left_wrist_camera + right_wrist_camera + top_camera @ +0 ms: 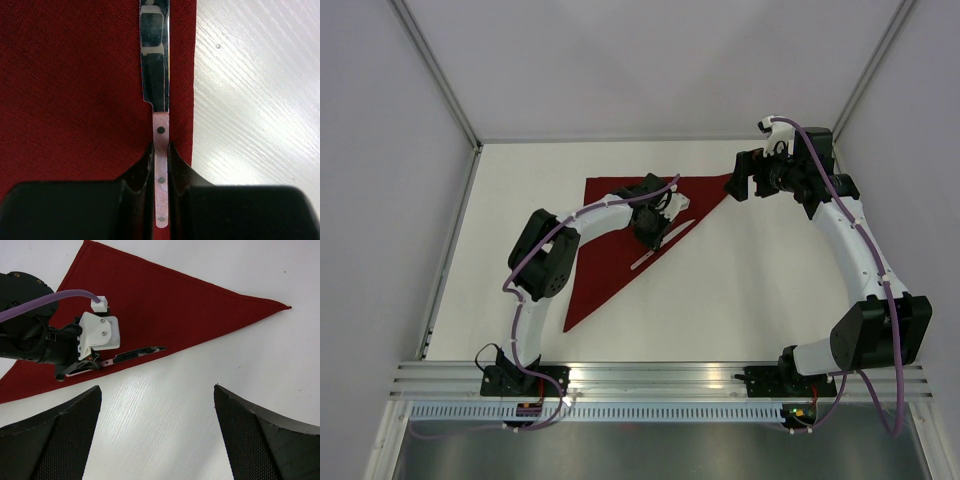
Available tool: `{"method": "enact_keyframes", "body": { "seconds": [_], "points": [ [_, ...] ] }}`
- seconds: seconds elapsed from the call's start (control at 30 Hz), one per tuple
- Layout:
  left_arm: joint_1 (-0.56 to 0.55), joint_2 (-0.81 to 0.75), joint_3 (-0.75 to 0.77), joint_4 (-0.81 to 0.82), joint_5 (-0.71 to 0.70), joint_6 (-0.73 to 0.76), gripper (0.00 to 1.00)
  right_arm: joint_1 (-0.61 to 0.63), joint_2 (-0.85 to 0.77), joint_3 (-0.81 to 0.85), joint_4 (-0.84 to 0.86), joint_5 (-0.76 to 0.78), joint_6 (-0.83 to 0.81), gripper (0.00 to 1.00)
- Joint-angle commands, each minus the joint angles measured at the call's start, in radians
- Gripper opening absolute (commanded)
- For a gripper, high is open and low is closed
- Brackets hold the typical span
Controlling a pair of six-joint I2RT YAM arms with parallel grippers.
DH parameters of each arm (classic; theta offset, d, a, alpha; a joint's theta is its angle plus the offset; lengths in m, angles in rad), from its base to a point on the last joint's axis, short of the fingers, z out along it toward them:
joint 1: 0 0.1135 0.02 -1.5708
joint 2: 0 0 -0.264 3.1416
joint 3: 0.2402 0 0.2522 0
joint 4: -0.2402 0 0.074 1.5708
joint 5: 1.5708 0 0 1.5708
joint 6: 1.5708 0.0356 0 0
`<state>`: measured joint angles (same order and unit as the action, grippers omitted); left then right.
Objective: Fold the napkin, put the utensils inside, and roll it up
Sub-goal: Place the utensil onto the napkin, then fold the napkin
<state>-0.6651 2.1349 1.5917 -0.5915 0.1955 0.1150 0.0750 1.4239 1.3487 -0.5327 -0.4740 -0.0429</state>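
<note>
The dark red napkin lies folded into a triangle on the white table; it also shows in the left wrist view and the right wrist view. A knife with a pink handle lies on it along the long folded edge, blade pointing away. My left gripper is shut on the knife's handle, low on the cloth. The knife also shows in the right wrist view. My right gripper is open and empty above bare table beside the napkin's right corner.
The white table is walled at the back and both sides. A metal rail runs along the near edge by the arm bases. No other utensil shows.
</note>
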Motion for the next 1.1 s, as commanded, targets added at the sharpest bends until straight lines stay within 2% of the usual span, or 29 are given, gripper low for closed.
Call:
{"method": "enact_keyframes", "body": {
  "seconds": [0.0, 0.17, 0.3, 0.4, 0.57, 0.83, 0.97, 1.07],
  "points": [
    [-0.001, -0.029, -0.016, 0.041, 0.032, -0.035, 0.02, 0.005, 0.004, 0.000, 0.007, -0.002, -0.003, 0.98],
    [0.001, -0.032, -0.035, 0.051, 0.042, -0.038, 0.04, 0.005, 0.009, 0.000, 0.007, -0.002, -0.003, 0.98],
    [0.002, -0.043, -0.039, 0.056, 0.030, -0.038, 0.23, 0.005, 0.013, 0.001, 0.002, -0.005, -0.002, 0.98],
    [0.004, -0.059, -0.033, 0.059, 0.024, -0.037, 0.34, 0.006, 0.013, 0.001, 0.003, -0.008, -0.002, 0.98],
    [0.012, -0.087, -0.010, 0.061, 0.028, -0.031, 0.45, 0.006, 0.013, 0.004, 0.002, -0.011, 0.000, 0.98],
    [0.028, -0.202, 0.037, 0.059, 0.033, -0.035, 0.51, 0.016, 0.001, 0.004, 0.011, -0.021, 0.005, 0.98],
    [0.088, -0.331, 0.034, 0.065, -0.042, -0.104, 0.51, 0.041, -0.026, -0.037, 0.059, -0.026, 0.024, 0.98],
    [0.159, -0.468, 0.017, 0.071, -0.097, -0.253, 0.47, 0.087, -0.062, -0.085, 0.092, 0.024, 0.002, 0.97]
  ]
}}
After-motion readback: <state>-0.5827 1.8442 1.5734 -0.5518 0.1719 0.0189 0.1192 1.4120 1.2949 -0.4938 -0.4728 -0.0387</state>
